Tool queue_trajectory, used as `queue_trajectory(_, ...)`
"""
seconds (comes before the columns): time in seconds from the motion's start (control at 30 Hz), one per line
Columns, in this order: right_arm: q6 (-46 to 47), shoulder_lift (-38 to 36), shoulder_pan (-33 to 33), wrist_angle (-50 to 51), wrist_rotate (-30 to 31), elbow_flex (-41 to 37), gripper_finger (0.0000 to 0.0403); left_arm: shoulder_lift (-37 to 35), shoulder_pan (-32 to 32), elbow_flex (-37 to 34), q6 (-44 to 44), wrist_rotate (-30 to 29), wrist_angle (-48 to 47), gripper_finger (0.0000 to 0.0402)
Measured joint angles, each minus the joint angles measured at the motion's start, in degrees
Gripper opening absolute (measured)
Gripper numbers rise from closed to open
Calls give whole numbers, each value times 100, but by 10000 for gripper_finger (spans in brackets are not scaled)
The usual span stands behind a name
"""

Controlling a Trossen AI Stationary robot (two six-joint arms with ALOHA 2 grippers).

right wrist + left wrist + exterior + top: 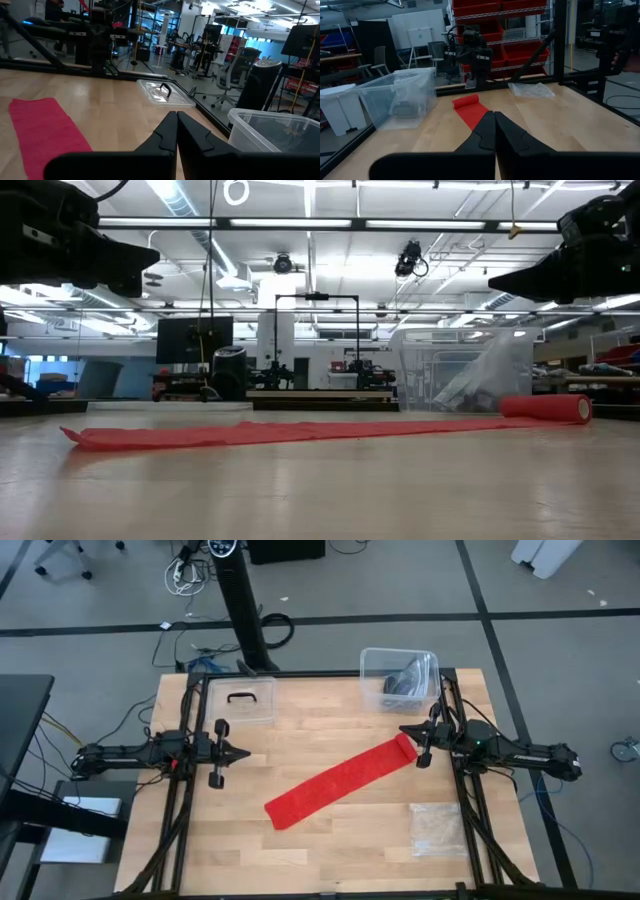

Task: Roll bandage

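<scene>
The long bright red fabric bandage lies diagonally across the desk, its started roll end just beside the closed, empty right pincer, with the closed left pincer well apart.

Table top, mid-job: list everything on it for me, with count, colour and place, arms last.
bandage: one, bright red, lying diagonally across the table's middle as a flat band, with a small rolled start at its end by the right gripper.
clear plastic bin: one, transparent, far right corner of the table, with something dark inside that I cannot identify.
clear lid: one, transparent with a black handle, far left part of the table, lying flat.
clear plastic bag: one, crinkly, near right part of the table.
left gripper: one, dark, shut, hovering over the table's left side, clear of the bandage.
right gripper: one, dark, shut, above the bandage's rolled end, holding nothing.
</scene>
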State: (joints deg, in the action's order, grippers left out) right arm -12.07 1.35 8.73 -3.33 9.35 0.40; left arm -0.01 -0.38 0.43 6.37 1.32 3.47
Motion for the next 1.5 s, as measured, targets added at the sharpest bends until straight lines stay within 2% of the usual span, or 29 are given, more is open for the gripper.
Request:
queue_trajectory(0.07, 298, -1, -2, 0, -1, -2, 9, 0, 0, -1, 0, 0, 1, 1)
queue_trajectory(0.17, 1322, 1, -10, -29, -1, -2, 9, 0, 0, -1, 0, -1, 2, 1)
queue_trajectory(0.27, 1904, 2, -2, -555, 4, -2, 9, 0, 2, 0, 49, -2, 4, 1)
queue_trajectory(0.47, 1851, 14, -2, -1577, 6, -2, 9, 1, 2, 0, 525, -319, 245, 1)
queue_trajectory(0.67, 2095, 72, -2, -1676, 8, -2, 4, 0, 2, -1, 505, -320, 302, 1)
queue_trajectory(0.87, 2547, 564, -2, -1314, -14, 22, 4, 2, 2, -1, 501, -334, 433, 1)
queue_trajectory(1.23, 2999, 1639, 31, -1275, -39, 64, 2, 0, 2, -1, 347, -341, 797, 1)
queue_trajectory(1.33, 3003, 1813, 44, -818, -42, 357, 2, 0, 2, -2, 267, -238, 924, 1)
queue_trajectory(1.5, 3158, 2244, 105, 709, -40, 1230, 3, 0, 0, -2, -247, -70, 976, 1)
